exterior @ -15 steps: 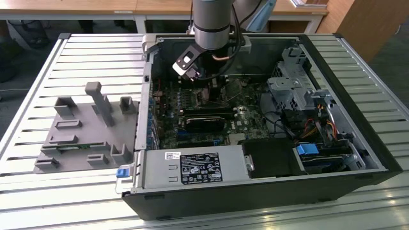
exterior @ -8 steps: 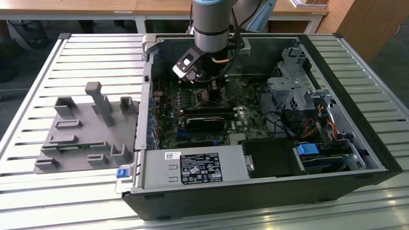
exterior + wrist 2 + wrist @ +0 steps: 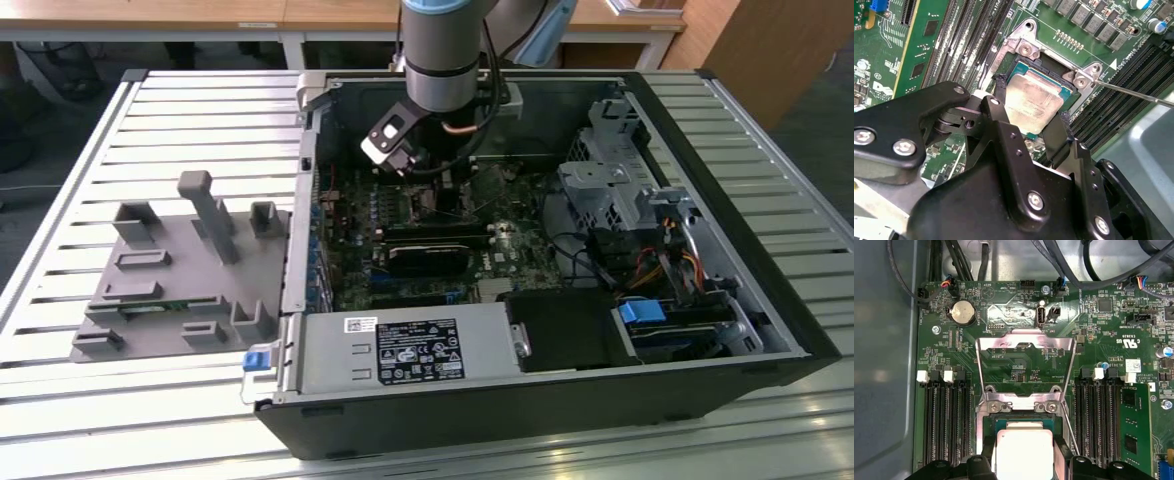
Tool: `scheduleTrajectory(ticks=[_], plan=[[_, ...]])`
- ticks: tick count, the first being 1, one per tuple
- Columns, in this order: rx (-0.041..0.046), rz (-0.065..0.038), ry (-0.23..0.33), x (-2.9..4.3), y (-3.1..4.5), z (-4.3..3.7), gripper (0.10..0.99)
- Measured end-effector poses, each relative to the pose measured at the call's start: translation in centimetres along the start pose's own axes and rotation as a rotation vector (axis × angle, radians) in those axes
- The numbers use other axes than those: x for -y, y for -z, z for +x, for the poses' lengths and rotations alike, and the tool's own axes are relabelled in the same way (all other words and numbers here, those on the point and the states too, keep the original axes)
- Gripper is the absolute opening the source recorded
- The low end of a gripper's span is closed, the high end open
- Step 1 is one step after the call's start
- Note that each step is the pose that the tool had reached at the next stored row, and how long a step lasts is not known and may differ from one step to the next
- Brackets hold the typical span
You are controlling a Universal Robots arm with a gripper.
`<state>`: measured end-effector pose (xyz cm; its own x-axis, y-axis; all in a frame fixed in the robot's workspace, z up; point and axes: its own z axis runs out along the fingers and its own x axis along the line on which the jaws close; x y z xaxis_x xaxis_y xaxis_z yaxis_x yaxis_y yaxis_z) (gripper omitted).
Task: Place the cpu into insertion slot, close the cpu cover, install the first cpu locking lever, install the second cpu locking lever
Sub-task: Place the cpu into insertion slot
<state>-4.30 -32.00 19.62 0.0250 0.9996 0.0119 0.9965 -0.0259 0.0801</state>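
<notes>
The gripper (image 3: 1032, 102) pinches the cpu (image 3: 1037, 94) by opposite edges, low over the insertion slot (image 3: 1013, 65); the cpu cover (image 3: 1004, 342) lies flipped open — the chip should settle level and square, corners matched, without force.

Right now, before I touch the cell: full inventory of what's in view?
computer case: 1, black, open, on the table
table: 1, silver, slatted
fixture tray: 1, grey, on the table at the exterior view's left of the case
power supply: 1, silver, at the case's near edge
motherboard: 1, green, inside the case
insertion slot: 1, dark with a silver rim, on the motherboard
cpu: 1, silver-grey, at the slot
cpu cover: 1, silver, swung open
locking levers: 2, thin silver rods, angling away from the slot
memory slots: 2 banks, black, flanking the slot
coin cell: 1, silver
arm: 1, grey, reaching into the case
hand: 1, black, closed on the cpu
</notes>
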Motion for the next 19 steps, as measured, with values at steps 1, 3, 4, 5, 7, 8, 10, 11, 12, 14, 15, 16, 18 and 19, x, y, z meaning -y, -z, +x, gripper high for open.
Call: scheduleTrajectory(ticks=[1,3,4,5,7,8,10,11,12,14,15,16,18,19], plan=[[0.0001,0.0,0.0,0.0,-0.03,0.0,0.541],[0.0001,0.0,-0.001,0.0,-0.09,0.0,0.541],[0.0,0.0,-0.001,0.0,-0.14,0.0,0.541],[0.0,0.0,-0.001,0.0,-0.2,0.0,0.541],[0.0001,0.0,-0.002,0.01,-0.31,0.0,0.541],[0.0001,0.0,-0.002,0.01,-0.35,0.0,0.541],[0.0003,0.0,-0.002,0.02,-0.36,-0.01,0.541],[0.0004,0.0,-0.002,0.02,-0.36,0.0,0.541],[0.0003,0.0,-0.002,0.01,-0.37,0.0,0.541],[0.0002,0.0,-0.002,0.02,-0.37,0.0,0.541],[0.0002,0.0,-0.002,0.02,-0.37,0.0,0.541],[0.0002,0.0,-0.002,0.02,-0.38,0.0,0.541],[0.0002,0.0,-0.002,0.02,-0.38,0.0,0.541],[0.0002,0.0,-0.002,0.02,-0.38,0.0,0.541]])
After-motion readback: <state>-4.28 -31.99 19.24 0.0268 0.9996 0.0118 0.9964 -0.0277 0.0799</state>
